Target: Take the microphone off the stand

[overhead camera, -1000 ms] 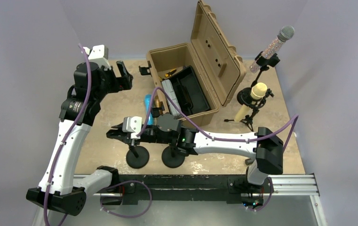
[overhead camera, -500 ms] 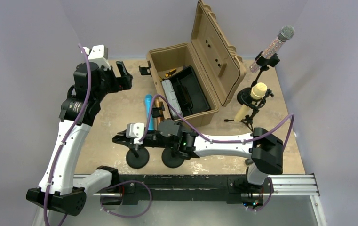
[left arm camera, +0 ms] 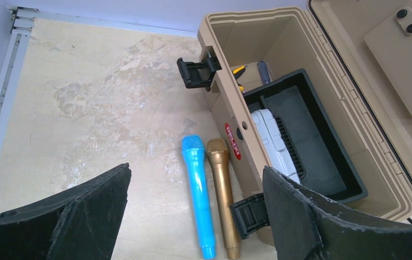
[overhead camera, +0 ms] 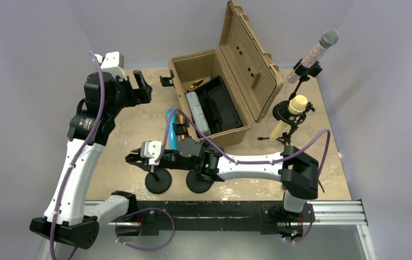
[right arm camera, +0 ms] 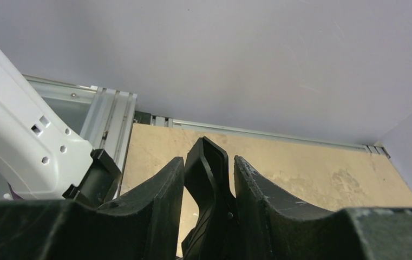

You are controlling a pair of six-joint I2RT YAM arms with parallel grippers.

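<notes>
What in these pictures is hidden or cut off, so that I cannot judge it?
- Right wrist view: a black clip sits between the fingers of the right tool; whether they press it is unclear.
- Top view: the right arm covers most of the stands above their round bases, and the lower end of the gold mic.
- Left wrist view: the picture's edge cuts off the case lid.
</notes>
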